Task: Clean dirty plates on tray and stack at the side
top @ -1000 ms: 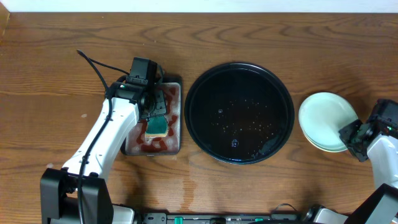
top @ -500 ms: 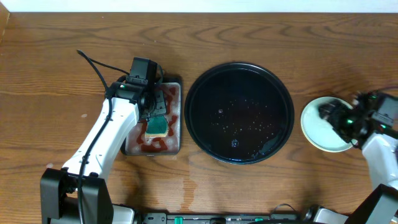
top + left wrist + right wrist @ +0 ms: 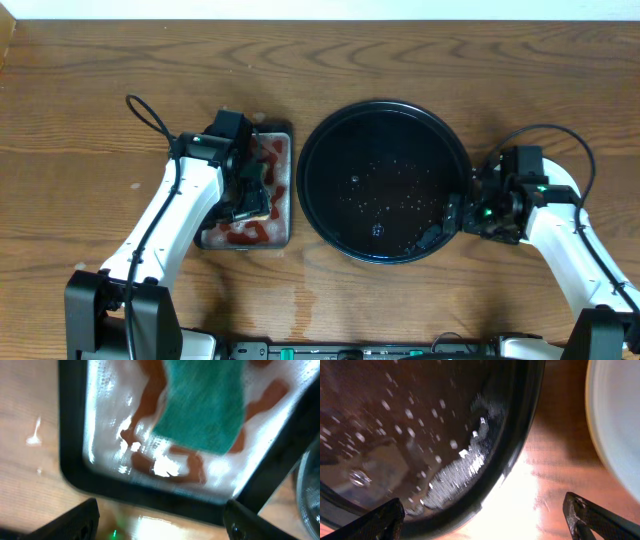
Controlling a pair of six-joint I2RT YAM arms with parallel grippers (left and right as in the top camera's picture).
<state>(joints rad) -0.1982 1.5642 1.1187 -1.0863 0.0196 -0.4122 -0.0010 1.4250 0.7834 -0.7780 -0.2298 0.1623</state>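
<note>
The black tray (image 3: 385,120) lies mid-table, wet, with nothing on it. In the right wrist view its rim (image 3: 515,460) curves between my fingers, and a pale plate (image 3: 620,420) fills the top right corner. In the overhead view the right arm covers the plates on the side. My right gripper (image 3: 460,215) (image 3: 485,527) is open over the tray's right rim and the wood beside it, holding nothing. My left gripper (image 3: 250,205) (image 3: 160,530) is open above the near end of the rectangular dish. The green sponge (image 3: 205,405) lies loose in the dish.
The black rectangular dish (image 3: 285,235) with red liquid and foam sits left of the tray. A small wet patch (image 3: 300,305) marks the wood near the front edge. The left arm's cable (image 3: 150,110) loops over the table left of the dish.
My right gripper opened, left the plate stack and swung left to the tray's right rim. My left gripper opened off the sponge and shifted toward the near end of the dish.
</note>
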